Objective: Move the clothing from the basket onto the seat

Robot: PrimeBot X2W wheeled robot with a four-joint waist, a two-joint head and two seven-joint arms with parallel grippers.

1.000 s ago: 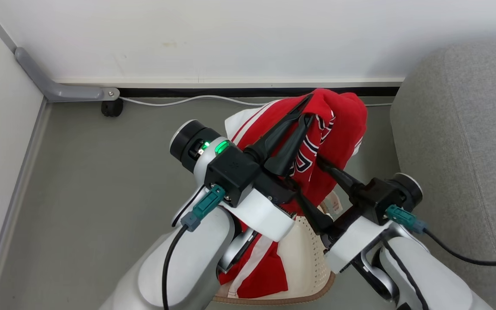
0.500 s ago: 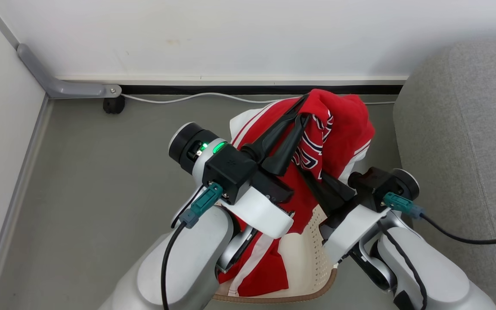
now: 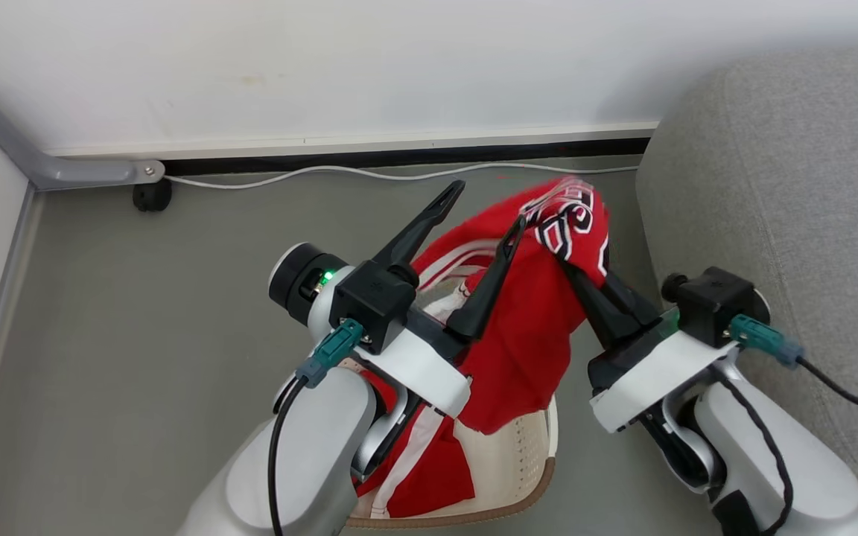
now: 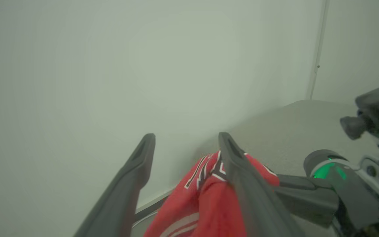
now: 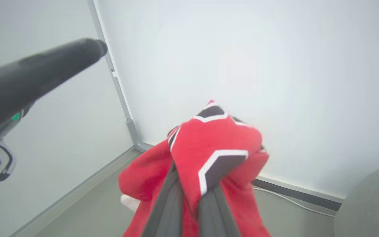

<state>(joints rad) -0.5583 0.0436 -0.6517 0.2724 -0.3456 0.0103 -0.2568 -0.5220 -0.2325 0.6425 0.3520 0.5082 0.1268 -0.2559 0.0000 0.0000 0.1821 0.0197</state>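
White wall (image 3: 399, 67) and grey floor (image 3: 138, 335) fill the background of the head view. A white cable (image 3: 369, 173) runs along the dark skirting, and a grey bracket (image 3: 64, 173) with a small black caster (image 3: 152, 196) sits at the upper left.

At the right edge rises the grey fabric sofa (image 3: 771, 186). At bottom centre stands the cream perforated laundry basket (image 3: 526, 454), brown-rimmed, with red cloth with white stripes lying inside it.

Above the basket, mid-frame, the right hand (image 3: 567, 260) has its two fingers pressed together on a red sports garment (image 3: 533, 327), which hangs from them clear of the sofa. The left hand (image 3: 487, 207) is spread wide and grips nothing. The cloth only lies against its inner finger.

Navy letters (image 3: 574, 219) outlined in white show at the top of the garment, too crumpled and blurred to read.

From the left wrist, the spread fingers (image 4: 146, 148) frame bare wall, and a green light (image 4: 327, 171) glows on the right hand's body. From the right wrist, the closed fingers (image 5: 169, 204) vanish under the draped fabric, with one left-hand finger crossing the upper left.
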